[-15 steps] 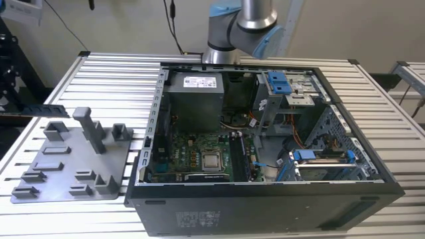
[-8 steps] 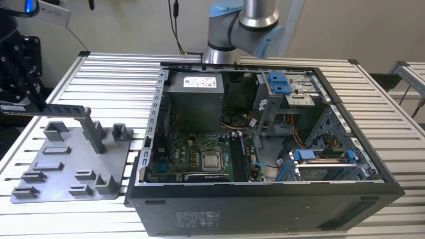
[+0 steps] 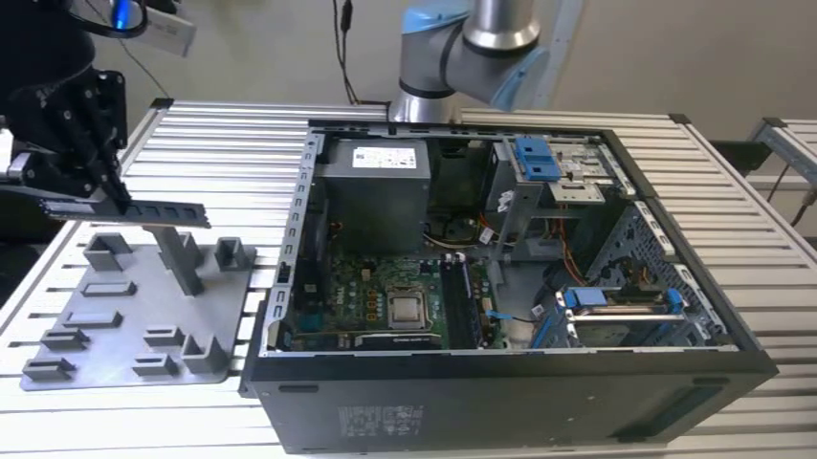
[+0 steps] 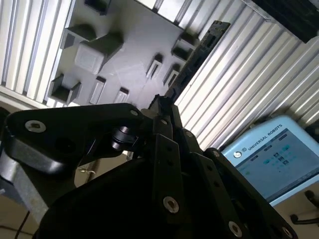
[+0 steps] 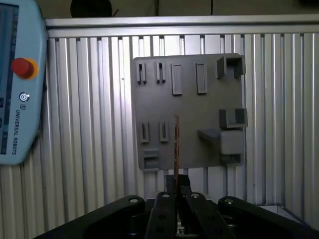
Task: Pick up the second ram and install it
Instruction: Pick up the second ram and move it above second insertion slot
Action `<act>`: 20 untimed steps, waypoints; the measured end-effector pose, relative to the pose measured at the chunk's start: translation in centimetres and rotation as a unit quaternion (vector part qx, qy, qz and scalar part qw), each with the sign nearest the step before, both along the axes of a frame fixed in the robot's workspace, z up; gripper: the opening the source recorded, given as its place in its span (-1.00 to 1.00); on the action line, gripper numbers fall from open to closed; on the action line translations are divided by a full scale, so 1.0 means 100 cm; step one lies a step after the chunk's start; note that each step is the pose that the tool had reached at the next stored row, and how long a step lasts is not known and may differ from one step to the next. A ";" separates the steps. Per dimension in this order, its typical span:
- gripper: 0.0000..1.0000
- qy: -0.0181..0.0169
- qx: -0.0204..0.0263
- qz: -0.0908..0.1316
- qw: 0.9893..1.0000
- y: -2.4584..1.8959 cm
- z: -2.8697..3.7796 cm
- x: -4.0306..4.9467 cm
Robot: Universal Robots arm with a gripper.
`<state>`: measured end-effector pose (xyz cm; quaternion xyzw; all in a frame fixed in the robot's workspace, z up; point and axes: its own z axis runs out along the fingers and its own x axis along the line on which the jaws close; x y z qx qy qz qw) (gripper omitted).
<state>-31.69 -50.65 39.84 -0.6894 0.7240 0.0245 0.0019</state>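
Exterior view, gripper (image 3: 92, 199): black, at the exterior view's left, raised above the grey tray (image 3: 128, 320); jaws pinching the second ram (image 3: 166, 214) near its middle.
Exterior view, second ram: dark stick held roughly level in the air, one end pointing towards the computer case (image 3: 511, 406); clear of the tray, passing just above the tray's tall post (image 3: 182, 256).
Exterior view, computer case: open, lying on the slatted metal table (image 3: 243, 143), just beside the tray; the motherboard inside carries a square silver processor chip (image 3: 408, 309).
Exterior view, arm base (image 3: 466, 43): stands behind the case.
Second wrist view, gripper (image 4: 162, 102): dark linkage in the foreground, jaws closed on the second ram (image 4: 197, 57) near its middle.
Second wrist view, second ram: runs out from the gripper over the edge of the tray (image 4: 127, 59) and the table slats.
Second wrist view, teach pendant (image 4: 269, 154): pale blue with a lit screen, well apart from the tray.
First wrist view, gripper (image 5: 176, 181): jaws pressed onto the second ram (image 5: 176, 144).
First wrist view, second ram: seen edge-on as a thin line over the tray (image 5: 189, 107).
First wrist view, teach pendant (image 5: 15, 99): on the table (image 5: 89, 149), apart from the tray.
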 end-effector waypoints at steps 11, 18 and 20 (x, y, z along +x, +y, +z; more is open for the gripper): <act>-0.72 0.002 0.000 0.008 1.000 -0.0002 0.0000 0.0424; -0.72 0.002 0.000 0.017 1.000 -0.0003 -0.0003 0.0513; -0.72 0.002 0.000 0.017 1.000 -0.0003 -0.0004 0.0514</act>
